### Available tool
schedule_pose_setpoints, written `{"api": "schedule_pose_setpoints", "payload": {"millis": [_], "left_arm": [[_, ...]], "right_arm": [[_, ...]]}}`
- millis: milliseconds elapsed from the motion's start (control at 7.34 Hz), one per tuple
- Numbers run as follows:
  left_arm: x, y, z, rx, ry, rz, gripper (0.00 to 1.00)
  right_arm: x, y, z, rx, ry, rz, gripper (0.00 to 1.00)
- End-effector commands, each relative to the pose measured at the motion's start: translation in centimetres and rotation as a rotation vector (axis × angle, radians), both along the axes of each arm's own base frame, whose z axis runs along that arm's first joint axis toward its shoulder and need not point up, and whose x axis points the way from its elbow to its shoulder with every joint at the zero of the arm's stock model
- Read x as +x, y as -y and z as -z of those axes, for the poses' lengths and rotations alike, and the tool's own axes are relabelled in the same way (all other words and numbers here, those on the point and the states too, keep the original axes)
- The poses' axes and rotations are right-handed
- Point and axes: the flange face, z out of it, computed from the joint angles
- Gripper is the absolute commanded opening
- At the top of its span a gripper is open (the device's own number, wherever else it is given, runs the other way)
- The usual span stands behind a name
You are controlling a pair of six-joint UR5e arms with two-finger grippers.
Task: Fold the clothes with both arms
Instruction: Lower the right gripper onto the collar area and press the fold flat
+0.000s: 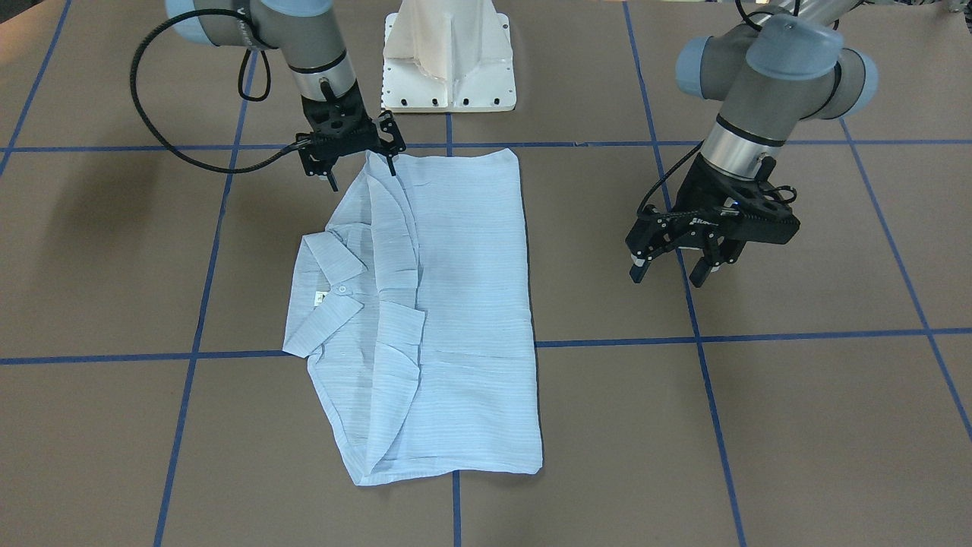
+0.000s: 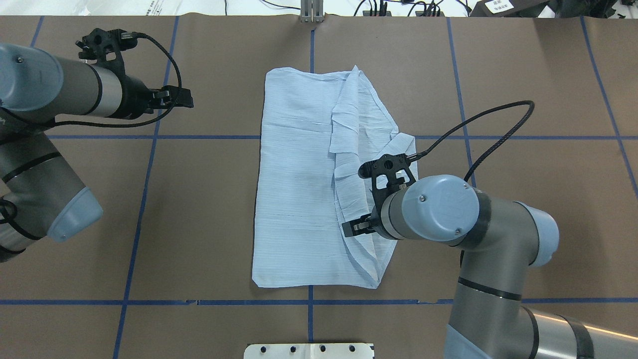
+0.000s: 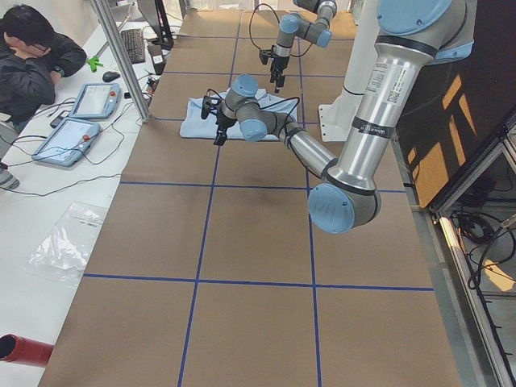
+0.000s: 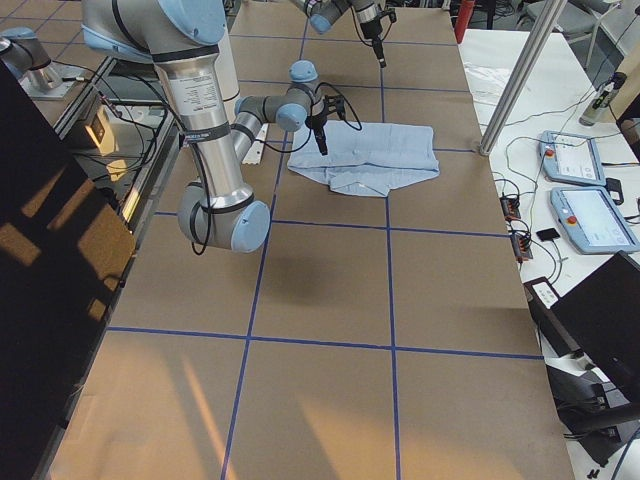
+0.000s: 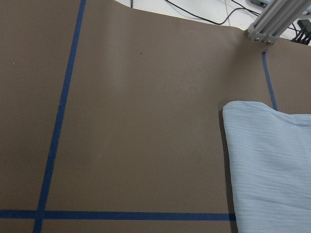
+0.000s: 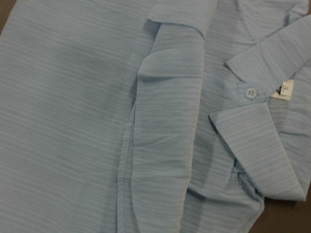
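The light-blue striped shirt [image 1: 463, 304] lies flat on the brown table, its sleeves folded in and its collar side still sloping out to a point. Its collar [image 1: 326, 266], white button [image 6: 250, 92] and neck tag [image 6: 285, 89] face up on the robot's right side. My right gripper [image 1: 363, 173] hovers open over the shirt's corner nearest the robot's base, nothing between its fingers. The right wrist view looks straight down on the folded sleeves and collar. My left gripper [image 1: 670, 272] hangs open above bare table, well off the shirt's plain long edge [image 5: 228, 160]. In the overhead view the right arm [image 2: 433, 209] covers part of the shirt [image 2: 299, 184].
The white pedestal base [image 1: 448, 61] stands at the table's robot side. Blue tape lines [image 1: 699, 334] grid the brown surface. A metal post [image 5: 272, 22] rises at the far edge. A person [image 3: 32, 56] sits beside the table with tablets [image 4: 585, 190] and cables.
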Motion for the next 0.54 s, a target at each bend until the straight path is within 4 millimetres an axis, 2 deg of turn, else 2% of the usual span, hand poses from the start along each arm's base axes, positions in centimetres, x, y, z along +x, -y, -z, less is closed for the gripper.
{"api": "schedule_pose_setpoints", "payload": {"millis": [0, 136, 409], "left_arm": [[0.2, -0.3, -0.6, -0.009, 0.005, -0.004, 1.0], [0.3, -0.1, -1.0, -0.013, 0.009, -0.003, 1.0], [0.6, -0.2, -1.1, -0.014, 0.007, -0.006, 1.0]], "right_arm": [[-4.3, -2.4, -1.2, 0.053, -0.075, 0.034, 1.0], [-5.5, -2.3, -1.4, 0.053, -0.089, 0.039, 1.0], [-6.2, -2.1, -2.3, 0.059, -0.111, 0.051, 1.0]]}}
